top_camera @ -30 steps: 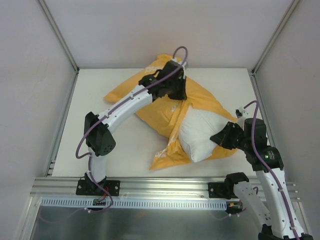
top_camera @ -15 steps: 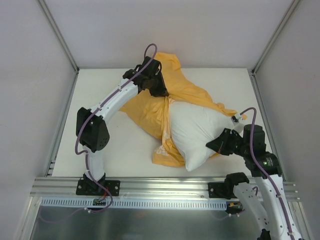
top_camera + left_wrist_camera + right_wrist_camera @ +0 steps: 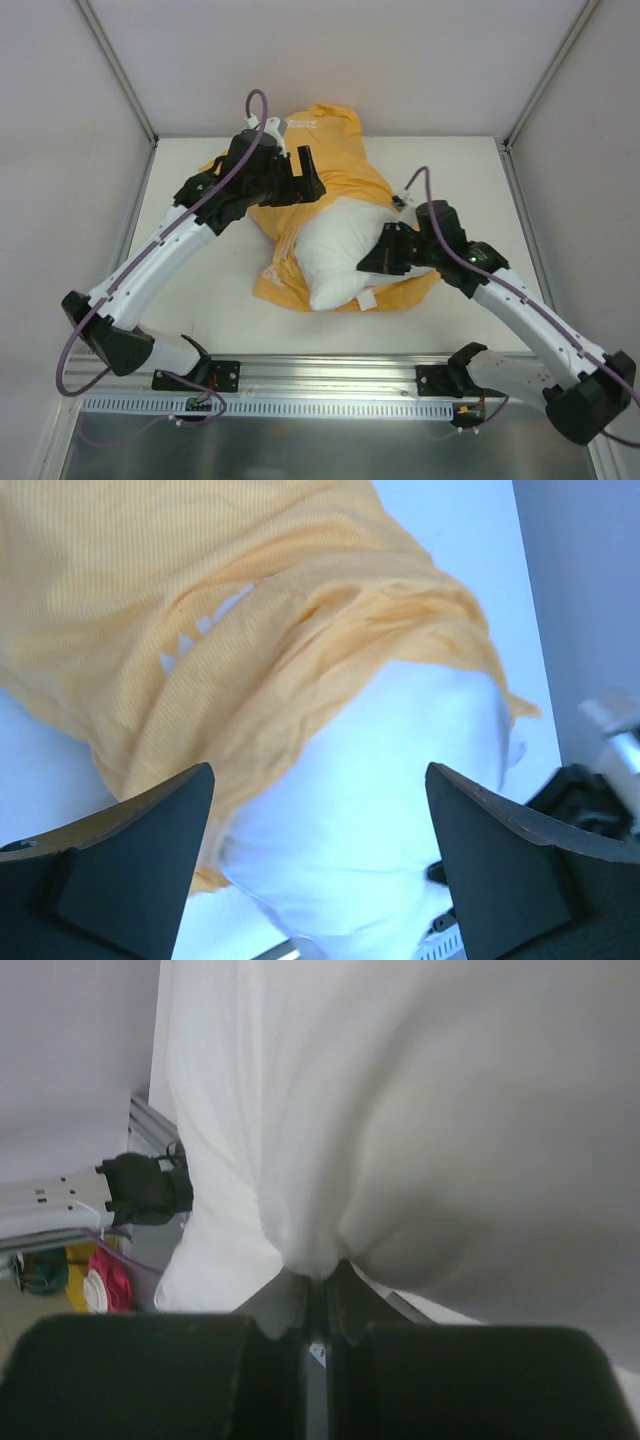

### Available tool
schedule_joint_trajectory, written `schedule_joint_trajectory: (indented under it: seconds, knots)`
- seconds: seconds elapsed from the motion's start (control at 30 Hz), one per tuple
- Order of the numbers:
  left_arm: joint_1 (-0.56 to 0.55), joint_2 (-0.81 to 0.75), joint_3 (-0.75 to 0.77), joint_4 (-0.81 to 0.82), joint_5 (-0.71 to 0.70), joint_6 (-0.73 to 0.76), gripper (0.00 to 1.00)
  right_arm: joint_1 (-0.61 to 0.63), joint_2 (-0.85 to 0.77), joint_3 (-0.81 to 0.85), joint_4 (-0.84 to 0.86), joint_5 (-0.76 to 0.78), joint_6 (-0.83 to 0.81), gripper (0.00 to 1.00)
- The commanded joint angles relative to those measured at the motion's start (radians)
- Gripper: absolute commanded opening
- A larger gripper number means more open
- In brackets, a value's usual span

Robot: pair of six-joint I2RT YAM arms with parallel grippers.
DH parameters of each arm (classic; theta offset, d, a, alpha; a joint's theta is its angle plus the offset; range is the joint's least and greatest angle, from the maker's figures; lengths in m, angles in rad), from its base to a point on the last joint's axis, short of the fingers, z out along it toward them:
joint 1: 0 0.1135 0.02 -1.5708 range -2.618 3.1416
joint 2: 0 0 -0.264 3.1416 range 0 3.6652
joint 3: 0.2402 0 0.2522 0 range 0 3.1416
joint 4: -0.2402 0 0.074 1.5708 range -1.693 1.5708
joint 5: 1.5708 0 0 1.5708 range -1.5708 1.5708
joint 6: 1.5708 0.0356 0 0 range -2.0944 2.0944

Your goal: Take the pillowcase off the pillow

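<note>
From the top view, the left gripper (image 3: 306,177), which was clamped on the far part of the pillowcase (image 3: 335,150) a second ago, now stands wide and holds nothing; it hangs just over the cloth where the orange meets the white. That pull has done its work; the pillow (image 3: 335,255), already showing in large part a second ago, still lies bare over most of its near side, while the case is bunched up toward the back of the table (image 3: 460,170). The right gripper (image 3: 372,262) has swung in leftward with the pillow and pinches its right edge; a flap of orange lies under and beside that arm. How much of the far end is still inside the case we cannot tell here, as the cloth covers it.

From the left wrist, the left gripper (image 3: 318,780) has its dark fingers (image 3: 130,860) far apart with nothing between them; below lie the gathered folds of the pillowcase (image 3: 150,600) and, emerging from its mouth, the pillow (image 3: 400,780).

From the right wrist, the right gripper (image 3: 315,1280) is closed tight on a pucker of the pillow (image 3: 400,1110); white fabric fans out from the pinch and fills the view.

We judge the release to be a regrasp; the case is partly off, the anchor holds, and a fresh hold farther back on the orange looks needed.
</note>
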Motion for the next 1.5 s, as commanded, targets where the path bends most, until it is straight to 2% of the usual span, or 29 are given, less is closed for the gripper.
schedule_joint_trajectory:
  seconds: [0.0,0.1,0.13,0.23,0.27,0.33,0.37,0.47,0.53,0.6,0.7,0.73,0.77,0.83,0.9,1.03,1.17,1.3,1.4,1.43,1.47]
  knots:
    - [0.011,-0.105,-0.07,-0.034,-0.102,0.032,0.88,0.196,0.116,0.104,0.224,0.057,0.058,0.01]
    - [0.02,-0.135,-0.104,-0.058,-0.105,0.041,0.87,0.293,0.23,0.162,0.203,0.089,0.028,0.02]
    - [0.018,-0.134,-0.11,-0.066,-0.103,0.044,0.86,0.3,0.247,0.185,0.169,0.091,0.008,0.27]
    - [0.011,-0.149,-0.142,-0.081,-0.068,0.05,0.82,0.307,0.27,0.28,-0.03,0.127,-0.129,0.78]
    - [0.001,-0.154,-0.156,-0.084,-0.066,0.05,0.81,0.305,0.263,0.297,-0.138,0.16,-0.164,0.84]
    - [-0.052,-0.159,-0.164,-0.092,-0.091,0.055,0.78,0.304,0.206,0.306,-0.213,0.251,-0.248,0.97]
    - [-0.078,-0.157,-0.162,-0.098,-0.108,0.055,0.77,0.299,0.18,0.302,-0.265,0.281,-0.268,0.99]
    - [-0.186,-0.128,-0.141,-0.14,-0.187,0.038,0.74,0.264,0.039,0.256,-0.322,0.397,-0.29,1.0]
    - [-0.242,-0.11,-0.13,-0.152,-0.241,0.026,0.73,0.224,-0.041,0.216,-0.337,0.531,-0.266,0.99]
    - [-0.334,-0.07,-0.097,-0.172,-0.307,0.012,0.73,0.106,-0.148,0.142,-0.359,0.582,-0.246,0.97]
    - [-0.461,0.036,-0.009,-0.213,-0.374,0.015,0.79,-0.141,-0.21,0.058,-0.38,0.483,-0.247,0.96]
    - [-0.494,0.076,0.023,-0.23,-0.399,0.021,0.82,-0.196,-0.207,0.041,-0.379,0.359,-0.261,0.96]
    - [-0.52,0.164,0.098,-0.25,-0.448,0.028,0.92,-0.276,-0.198,0.011,-0.377,0.309,-0.285,0.96]
    - [-0.583,0.261,0.187,-0.333,-0.506,0.035,0.99,-0.328,-0.143,-0.019,-0.372,0.202,-0.302,0.96]
    - [-0.606,0.38,0.276,-0.385,-0.591,0.045,0.99,-0.332,-0.11,-0.058,-0.341,0.153,-0.325,0.96]
    - [-0.612,0.508,0.318,-0.394,-0.634,0.05,0.99,-0.332,-0.064,-0.097,-0.276,0.105,-0.324,0.97]
    - [-0.612,0.565,0.321,-0.394,-0.651,0.053,0.99,-0.33,-0.003,-0.108,-0.177,0.091,-0.289,0.96]
    - [-0.6,0.59,0.281,-0.388,-0.665,0.027,0.99,-0.33,0.069,-0.115,-0.092,0.1,-0.25,0.9]
    - [-0.568,0.599,0.247,-0.388,-0.646,-0.004,0.78,-0.332,0.12,-0.131,-0.018,0.099,-0.22,0.81]
    - [-0.562,0.598,0.234,-0.387,-0.642,-0.02,0.57,-0.332,0.134,-0.137,0.021,0.088,-0.203,0.79]
    - [-0.548,0.595,0.227,-0.385,-0.632,-0.025,0.42,-0.33,0.163,-0.143,0.042,0.08,-0.192,0.7]
